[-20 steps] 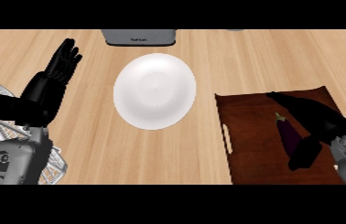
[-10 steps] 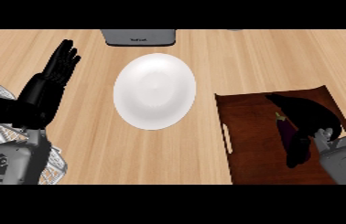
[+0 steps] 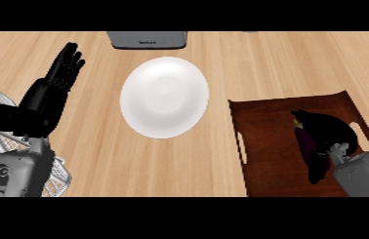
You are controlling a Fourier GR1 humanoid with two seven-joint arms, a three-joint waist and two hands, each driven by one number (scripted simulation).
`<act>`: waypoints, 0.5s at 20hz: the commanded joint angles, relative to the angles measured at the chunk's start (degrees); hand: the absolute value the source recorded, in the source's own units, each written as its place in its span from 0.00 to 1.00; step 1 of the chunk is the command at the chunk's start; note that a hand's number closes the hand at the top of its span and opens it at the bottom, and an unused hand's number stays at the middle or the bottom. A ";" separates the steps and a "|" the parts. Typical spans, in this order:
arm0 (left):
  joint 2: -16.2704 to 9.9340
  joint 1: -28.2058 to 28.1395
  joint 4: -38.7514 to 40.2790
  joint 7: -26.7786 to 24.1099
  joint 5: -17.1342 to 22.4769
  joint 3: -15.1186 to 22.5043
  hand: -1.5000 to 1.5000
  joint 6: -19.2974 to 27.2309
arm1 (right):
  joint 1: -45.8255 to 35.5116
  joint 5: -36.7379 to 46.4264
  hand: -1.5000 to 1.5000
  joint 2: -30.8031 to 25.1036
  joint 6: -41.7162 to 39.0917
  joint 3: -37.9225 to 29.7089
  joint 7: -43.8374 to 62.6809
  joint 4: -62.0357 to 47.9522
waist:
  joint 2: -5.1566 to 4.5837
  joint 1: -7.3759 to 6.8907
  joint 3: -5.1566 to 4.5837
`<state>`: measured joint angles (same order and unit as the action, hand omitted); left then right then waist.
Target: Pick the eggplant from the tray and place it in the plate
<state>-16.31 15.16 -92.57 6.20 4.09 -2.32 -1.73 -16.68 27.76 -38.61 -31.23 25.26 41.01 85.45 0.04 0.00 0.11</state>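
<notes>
Grasp stage: my right hand [image 3: 326, 135] has its fingers curled around the eggplant [image 3: 305, 141] in the tray [image 3: 270, 135] at 4 o'clock, left hand [image 3: 54, 87] resting open at 9 o'clock, the plate [image 3: 164, 96] at centre unfilled, so lift and placement remain.

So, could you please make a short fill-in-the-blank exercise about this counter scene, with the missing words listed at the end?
1. The white plate holds ____.
2. The eggplant lies on the brown ____, under the right hand.
3. The left hand rests open at the view's ____ side, fingers up.
4. The tray sits to the ____ of the plate.

Missing words: nothing; tray; left; right
</notes>
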 commanded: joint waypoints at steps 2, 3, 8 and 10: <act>-1.05 2.00 -2.29 4.87 -0.67 -1.82 0.50 -0.10 | 1.89 2.06 0.00 -0.23 -2.97 -4.32 -3.70 -1.59 | 0.00 0.05 -0.10; -2.19 0.75 -1.54 2.66 0.78 -2.86 0.50 -2.34 | 1.14 5.79 0.00 1.94 1.24 -1.54 -8.08 -9.21 | -0.12 -0.33 -0.08; -0.23 -0.14 0.82 0.25 -0.20 -3.00 0.50 -3.09 | 1.59 8.36 0.00 5.04 -1.94 -3.21 -9.53 -10.41 | -0.08 -0.16 -0.10; -0.39 0.57 -0.98 1.89 -2.13 -2.95 0.50 -1.73 | 1.40 9.60 0.00 7.59 -2.42 -3.65 -5.38 -9.09 | -0.04 -0.12 -0.11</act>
<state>-15.16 15.60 -93.75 8.21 3.49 -3.97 -3.00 -14.97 34.87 -34.85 -32.91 21.70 33.44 77.44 -0.05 -0.02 -0.03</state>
